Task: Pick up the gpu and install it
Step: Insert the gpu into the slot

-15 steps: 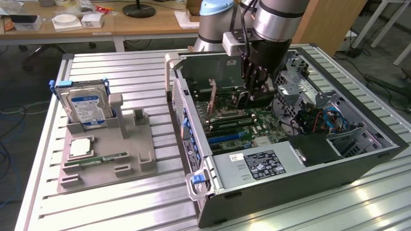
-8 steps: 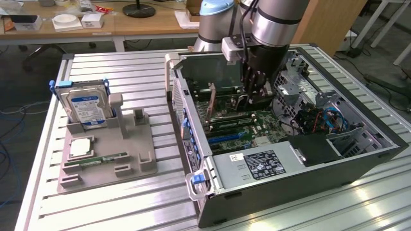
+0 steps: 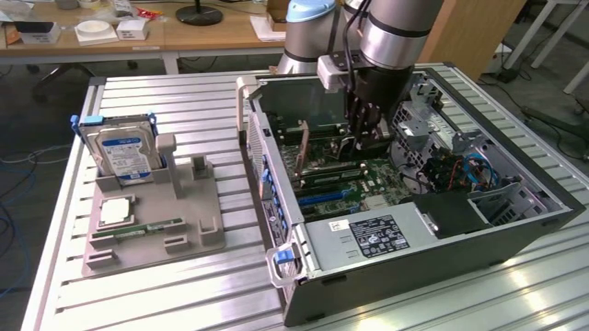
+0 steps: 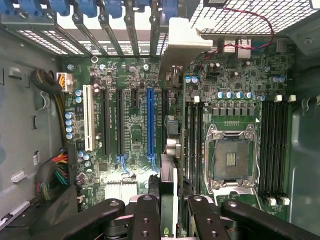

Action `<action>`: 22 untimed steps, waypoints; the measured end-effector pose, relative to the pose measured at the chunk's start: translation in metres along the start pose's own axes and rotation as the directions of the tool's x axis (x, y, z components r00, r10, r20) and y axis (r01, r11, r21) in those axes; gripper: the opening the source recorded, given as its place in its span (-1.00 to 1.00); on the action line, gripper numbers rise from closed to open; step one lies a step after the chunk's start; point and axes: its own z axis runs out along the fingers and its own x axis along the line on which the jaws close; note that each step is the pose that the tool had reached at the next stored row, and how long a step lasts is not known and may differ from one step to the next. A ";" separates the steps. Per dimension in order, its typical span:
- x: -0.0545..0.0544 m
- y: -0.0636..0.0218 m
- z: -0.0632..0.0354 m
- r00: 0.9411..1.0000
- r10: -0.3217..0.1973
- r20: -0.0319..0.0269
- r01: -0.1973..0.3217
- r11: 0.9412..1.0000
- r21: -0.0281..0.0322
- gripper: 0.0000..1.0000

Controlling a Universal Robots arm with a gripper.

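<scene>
We see the gripper [image 4: 172, 217] pinching the thin dark gpu card [image 4: 170, 145] edge-down, silvery bracket toward the rear slots, so its connector faces the green motherboard [image 4: 135, 125], around 12 o'clock inside the open black computer case [image 3: 442, 269].

Arm [image 3: 398, 27] approx. vertical, wrist pointing straight down. Gripper [image 3: 361, 141] lowered, facing down. Fingers [image 4: 146, 215] part-closed, parallel, pinching gpu [image 4: 169, 182] edge-on btw them.

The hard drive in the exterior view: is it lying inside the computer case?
No, the hard drive stands upright in the grey holder on the table, at the exterior view's left of the computer case.
</scene>
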 end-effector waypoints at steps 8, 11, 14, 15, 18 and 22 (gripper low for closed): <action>0.002 0.0001 0.0008 1.000 -0.019 0.000 0.019 1.000 -0.001 -0.47; 0.002 0.0001 0.0009 1.000 -0.020 0.000 0.020 1.000 -0.001 -0.47; 0.002 0.0001 0.0010 1.000 -0.021 0.000 0.021 1.000 -0.001 -0.47; 0.002 0.0001 0.0011 1.000 -0.021 0.000 0.021 1.000 -0.001 -0.47; 0.002 0.0001 0.0017 1.000 -0.012 0.000 0.012 1.000 -0.001 -0.47; 0.002 0.0002 0.0027 1.000 -0.003 -0.001 0.003 1.000 0.000 -0.47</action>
